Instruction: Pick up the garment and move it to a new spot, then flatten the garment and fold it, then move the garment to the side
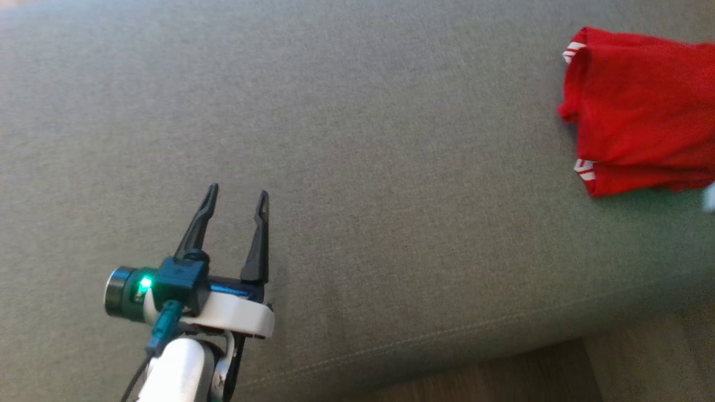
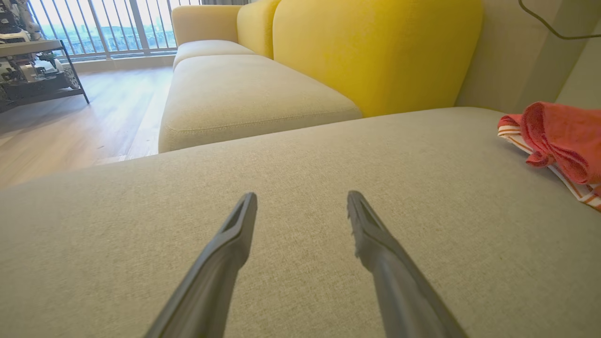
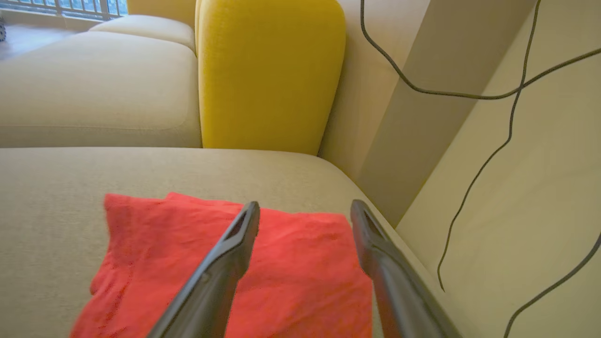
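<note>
**Folded garment at the right end of the seat, both grippers empty**

You'll find the red garment (image 1: 637, 111) at the right end of the sofa seat (image 1: 391, 167), set back from the seat's front edge and close to the side that runs along the wall (image 3: 540, 188). It lies in a compact, layered shape with its white-striped hems stacked on the side facing the middle of the seat. That reads as already folded and put aside, which leaves the broad middle of the seat bare. Judged from this, the task looks near its end.

Your right gripper (image 3: 305, 205) hangs over the garment (image 3: 141, 244) with its two fingers spread wide and nothing between them. Red cloth shows through the gap and on both sides. It points toward the seat's back edge, where the yellow back cushion (image 3: 270, 70) stands. Whether the fingertips touch the cloth cannot be told from here. The open stance over the pile suits a gripper that is leaving the garment where it lies.

Your left gripper (image 1: 238, 191) is near the seat's front edge, toward the left, well apart from the garment (image 2: 558, 136). Its fingers are also spread wide and hold nothing. From its own wrist view the left gripper (image 2: 301, 196) sits low over the fabric, angled slightly down and aimed across the seat toward the back. It looks parked out of the way, so it cannot disturb the fold.
</note>
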You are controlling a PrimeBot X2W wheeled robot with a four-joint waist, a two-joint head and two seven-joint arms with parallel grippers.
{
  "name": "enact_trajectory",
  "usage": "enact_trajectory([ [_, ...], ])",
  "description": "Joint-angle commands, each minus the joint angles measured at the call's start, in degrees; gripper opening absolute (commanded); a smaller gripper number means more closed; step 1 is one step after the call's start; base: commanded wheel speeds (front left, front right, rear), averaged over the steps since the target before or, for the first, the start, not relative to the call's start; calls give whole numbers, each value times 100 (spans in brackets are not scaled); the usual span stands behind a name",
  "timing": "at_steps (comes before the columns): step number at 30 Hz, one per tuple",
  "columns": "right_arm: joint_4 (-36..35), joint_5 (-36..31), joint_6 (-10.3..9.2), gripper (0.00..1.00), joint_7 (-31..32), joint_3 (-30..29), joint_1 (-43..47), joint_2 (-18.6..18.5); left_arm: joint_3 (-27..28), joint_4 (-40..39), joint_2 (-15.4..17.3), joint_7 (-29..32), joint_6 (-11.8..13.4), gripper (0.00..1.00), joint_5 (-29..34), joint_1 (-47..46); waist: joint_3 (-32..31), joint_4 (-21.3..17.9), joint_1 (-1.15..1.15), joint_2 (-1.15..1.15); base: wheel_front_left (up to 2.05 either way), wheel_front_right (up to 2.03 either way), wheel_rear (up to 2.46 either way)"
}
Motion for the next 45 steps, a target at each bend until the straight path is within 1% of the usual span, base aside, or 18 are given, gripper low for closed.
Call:
enact_trajectory([
  [1, -345, -58, -2, 100, -67, 183, 45, 173, 246, -177, -12, -69, 43, 100, -80, -111, -144, 97, 0, 0, 0, 0, 0],
  [4, -763, -66, -2, 100, -186, 549, 345, 630, 311, -177, -81, -69, 115, 100, -205, -43, -339, 214, 0, 0, 0, 0, 0],
  [6, -999, 96, -2, 100, -356, 799, 581, 794, 338, -185, -126, -69, 154, 100, -314, 11, -478, 313, 0, 0, 0, 0, 0],
  [9, -1238, 369, -2, 100, -606, 1089, 968, 918, 367, -154, -177, -69, 145, 100, -579, 122, -687, 475, 0, 0, 0, 0, 0],
  [10, -1238, 369, -2, 100, -606, 1089, 968, 918, 367, -154, -177, -69, 145, 100, -579, 122, -687, 475, 0, 0, 0, 0, 0],
  [12, -1336, 519, -2, 100, -714, 1299, 1219, 944, 397, -106, -196, -69, 161, 100, -709, 197, -808, 574, 0, 0, 0, 0, 0],
  [15, -1394, 1158, -2, 100, -785, 1636, 1558, 951, 440, -72, -209, -69, 180, 100, -799, 294, -978, 707, 0, 0, 0, 0, 0],
  [19, -1860, 1557, -2, 100, -793, 1847, 2078, 952, 435, -129, -218, -69, 170, 100, -724, 408, -1210, 887, 0, 0, 0, 0, 0],
  [21, -1964, 1541, -2, 100, -794, 1881, 2367, 953, 438, -212, -221, -69, 176, 100, -666, 478, -1319, 947, 0, 0, 0, 0, 0],
  [24, -2017, 1264, -2, 100, -795, 2023, 2729, 953, 430, -359, -226, -69, 165, 100, -597, 628, -1469, 1011, 0, 0, 0, 0, 0],
  [27, -2067, 1135, -2, 100, -795, 2046, 2999, 953, 420, -421, -230, -69, 154, 100, -571, 796, -1574, 1051, 0, 0, 0, 0, 0],
  [32, -2138, 1216, -2, 100, -795, 2048, 3260, 954, 483, -504, -234, -69, 168, 100, -514, 965, -1664, 1074, 0, 0, 0, 0, 0],
  [40, -2274, 1288, -2, 100, -796, 2020, 3397, 954, 536, -444, -236, -69, 184, 100, -459, 1090, -1762, 1049, 0, 0, 0, 0, 0],
  [41, -2065, 1271, 0, 0, -743, 1901, 3473, 1001, 321, -267, -205, -24, 169, 0, -510, 1250, -1765, 1049, 0, 0, 0, 0, 0],
  [45, -1812, 1335, 0, 0, -722, 1915, 3538, 1016, 290, -45, -205, -14, 167, 0, -574, 1320, -1770, 1046, 0, 0, 0, 0, 0],
])
